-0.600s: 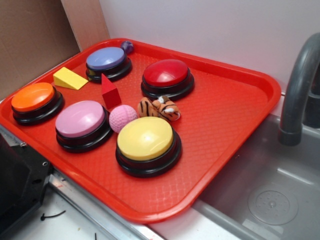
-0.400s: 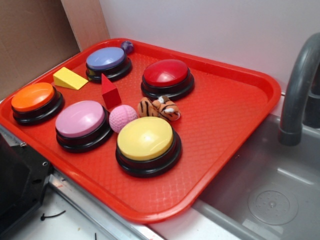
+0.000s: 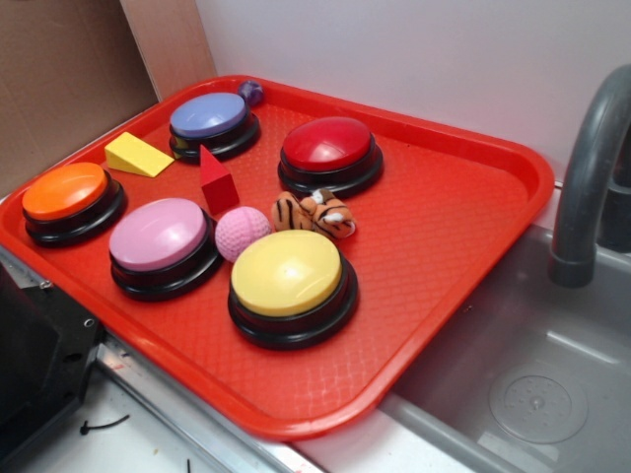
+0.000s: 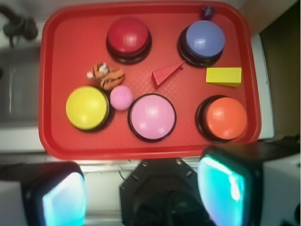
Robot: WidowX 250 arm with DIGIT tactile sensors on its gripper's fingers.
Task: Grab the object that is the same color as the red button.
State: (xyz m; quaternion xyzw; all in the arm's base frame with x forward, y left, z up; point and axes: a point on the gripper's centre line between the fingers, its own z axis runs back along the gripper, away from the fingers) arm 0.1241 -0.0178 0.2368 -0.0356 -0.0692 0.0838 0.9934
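The object, a small red pointed block [image 3: 216, 180] [image 4: 166, 73], stands on the red tray [image 3: 444, 227] between the purple button and the pink button. The red button [image 3: 328, 146] [image 4: 128, 36] sits at the back of the tray, to the block's right in the exterior view. My gripper [image 4: 143, 190] hangs high above the tray's near edge, open, with nothing between its teal pads [image 4: 223, 190]. It does not show in the exterior view.
Also on the tray: purple button [image 3: 210, 117], orange button [image 3: 67, 193], pink button [image 3: 159, 236], yellow button [image 3: 287, 275], yellow wedge [image 3: 137, 155], pink ball [image 3: 242, 232], tiger toy [image 3: 314, 214]. A grey sink [image 3: 523, 384] with a faucet [image 3: 590, 168] lies right of the tray.
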